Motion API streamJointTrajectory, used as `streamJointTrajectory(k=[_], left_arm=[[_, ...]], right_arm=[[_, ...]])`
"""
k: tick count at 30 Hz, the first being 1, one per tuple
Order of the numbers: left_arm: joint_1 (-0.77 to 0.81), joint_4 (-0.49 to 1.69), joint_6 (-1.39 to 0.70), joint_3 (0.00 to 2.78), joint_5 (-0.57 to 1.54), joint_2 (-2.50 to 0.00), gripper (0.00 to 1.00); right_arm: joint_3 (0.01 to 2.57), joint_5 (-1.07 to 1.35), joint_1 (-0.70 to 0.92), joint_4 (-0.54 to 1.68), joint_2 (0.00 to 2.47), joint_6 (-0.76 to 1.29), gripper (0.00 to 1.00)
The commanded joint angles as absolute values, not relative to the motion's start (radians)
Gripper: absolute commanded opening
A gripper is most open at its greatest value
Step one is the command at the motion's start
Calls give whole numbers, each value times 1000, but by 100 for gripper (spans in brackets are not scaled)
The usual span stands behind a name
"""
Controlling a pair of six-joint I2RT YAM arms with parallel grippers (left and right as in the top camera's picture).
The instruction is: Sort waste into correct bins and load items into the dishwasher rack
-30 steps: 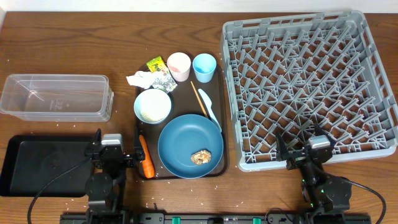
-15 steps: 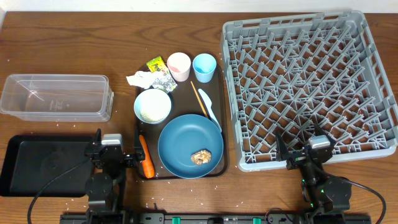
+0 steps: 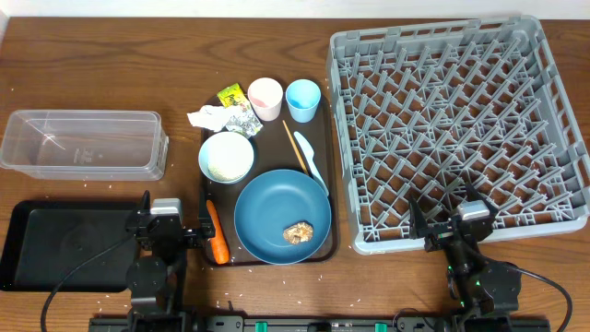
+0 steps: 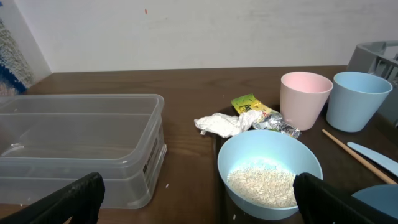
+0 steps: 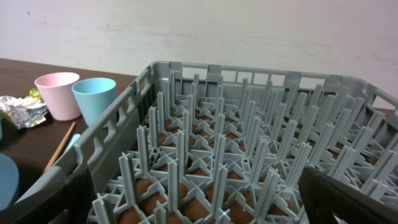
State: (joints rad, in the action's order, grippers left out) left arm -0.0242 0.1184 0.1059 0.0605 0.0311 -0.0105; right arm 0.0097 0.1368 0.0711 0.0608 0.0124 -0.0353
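On the brown serving tray [image 3: 309, 138] lie a blue plate [image 3: 272, 207] with a brown food lump [image 3: 298, 232], a bowl [image 3: 226, 157] holding rice [image 4: 261, 183], a carrot [image 3: 218, 235], a pink cup [image 3: 265, 98], a light blue cup [image 3: 302, 99], a knife [image 3: 312, 157], a chopstick [image 3: 295, 146], crumpled paper [image 3: 205, 117], and yellow-green [image 3: 230, 94] and silvery [image 3: 244, 120] wrappers. The grey rack [image 3: 336, 138] stands at the right. My left gripper [image 3: 166, 226] is open and empty, left of the carrot. My right gripper [image 3: 454, 226] is open and empty at the rack's near edge [image 5: 236, 143].
The clear tub [image 3: 83, 143] stands at the left, and the black tray [image 3: 64, 244] lies in front of it, beside my left arm. Loose rice grains dot the wooden table round the trays.
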Motion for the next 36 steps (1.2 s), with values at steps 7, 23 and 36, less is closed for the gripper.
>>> streamJointTrajectory(k=[7, 23, 36], left_arm=[[-20, 125, 115, 32, 41, -11, 98], [-20, 125, 116, 32, 41, -11, 98], [-20, 125, 116, 32, 41, -11, 98]], right_arm=[[6, 131, 57, 61, 7, -42, 99], [6, 122, 57, 58, 7, -43, 99], [157, 191, 57, 99, 47, 152, 99]])
